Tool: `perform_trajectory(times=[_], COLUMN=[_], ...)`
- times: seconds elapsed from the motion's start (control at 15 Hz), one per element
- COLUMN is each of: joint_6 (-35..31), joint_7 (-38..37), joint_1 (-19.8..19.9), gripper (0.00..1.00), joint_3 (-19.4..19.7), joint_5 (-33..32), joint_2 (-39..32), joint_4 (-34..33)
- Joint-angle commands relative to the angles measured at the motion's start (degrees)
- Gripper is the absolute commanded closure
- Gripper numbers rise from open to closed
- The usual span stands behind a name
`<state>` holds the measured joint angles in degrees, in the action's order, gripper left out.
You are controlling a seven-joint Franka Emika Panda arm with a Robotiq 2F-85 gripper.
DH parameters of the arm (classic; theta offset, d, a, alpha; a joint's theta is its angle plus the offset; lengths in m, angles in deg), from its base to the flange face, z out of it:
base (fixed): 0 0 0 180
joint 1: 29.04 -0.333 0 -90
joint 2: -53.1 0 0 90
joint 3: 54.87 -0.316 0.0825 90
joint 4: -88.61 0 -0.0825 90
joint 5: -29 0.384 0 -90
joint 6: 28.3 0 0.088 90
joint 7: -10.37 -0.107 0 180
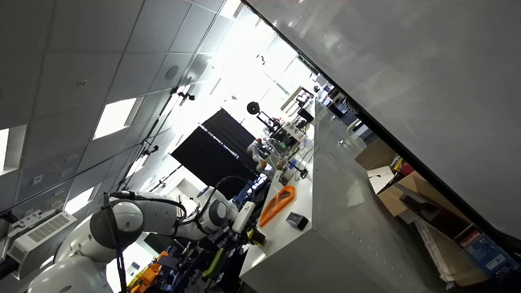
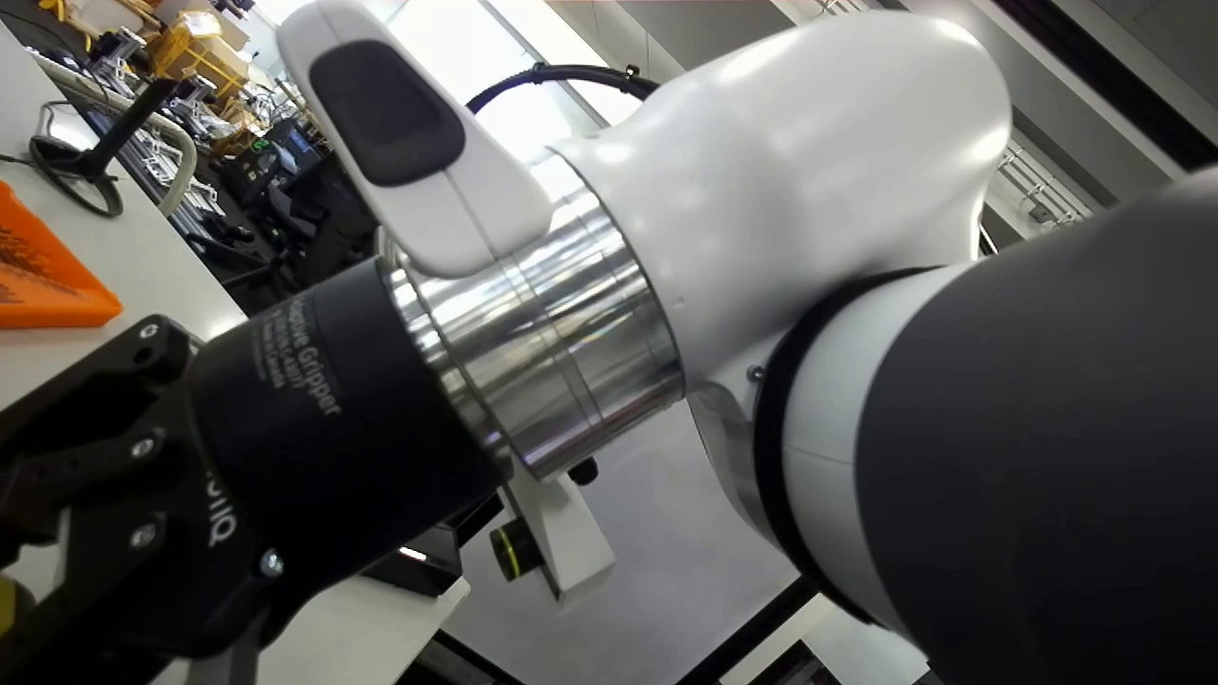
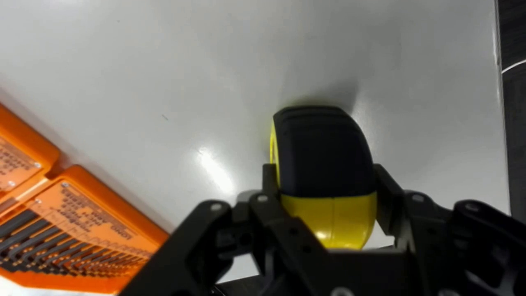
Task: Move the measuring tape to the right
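The measuring tape [image 3: 326,156] is black on top with a yellow body. It stands on its narrow side between my fingers in the wrist view. My gripper [image 3: 324,181] has one finger against each side face of the tape and is shut on it. In an exterior view the tape [image 1: 257,237] shows small and dark with some yellow, at the near end of the white table. In an exterior view only a yellow sliver of it [image 2: 7,604] shows at the left border; the fingertips are out of frame there. I cannot tell whether the tape touches the table.
An orange hex key case [image 3: 90,230] lies left of the tape; it also shows in an exterior view [image 1: 279,203]. A small black box [image 1: 297,220] sits near the table's edge. The table edge [image 3: 499,123] runs down the right in the wrist view. A black stand [image 2: 86,162] is farther off.
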<state>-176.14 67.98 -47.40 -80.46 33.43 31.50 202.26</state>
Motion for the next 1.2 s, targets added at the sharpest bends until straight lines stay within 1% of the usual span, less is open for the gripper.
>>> perform_trajectory(times=[0.0,0.13,0.27,0.4,0.6,0.87,1.07,1.13], joint_6=[-2.91,-5.25,-7.21,-6.13,-6.34,-8.53,-10.66,-10.99], joint_7=[-5.35,-10.06,-16.86,-24.85,-36.82,-52.94,-66.41,-70.91], joint_1=[0.09,0.03,-0.83,-1.66,-2.4,-3.85,-6.05,-8.21], gripper=[0.69,0.69,0.69,0.69,0.69,0.69,0.69,0.69], joint_3=[0.36,0.75,2.3,4.5,7.7,12.43,16.77,19.6], joint_5=[-0.72,-0.63,-2.34,-6.06,-13.13,-21.87,-29.3,-31.44], joint_2=[2.7,4.19,5.75,7.02,8.28,7.65,6.88,6.7], joint_4=[0.86,1.61,2.04,1.52,1.45,1.14,0.91,0.64])
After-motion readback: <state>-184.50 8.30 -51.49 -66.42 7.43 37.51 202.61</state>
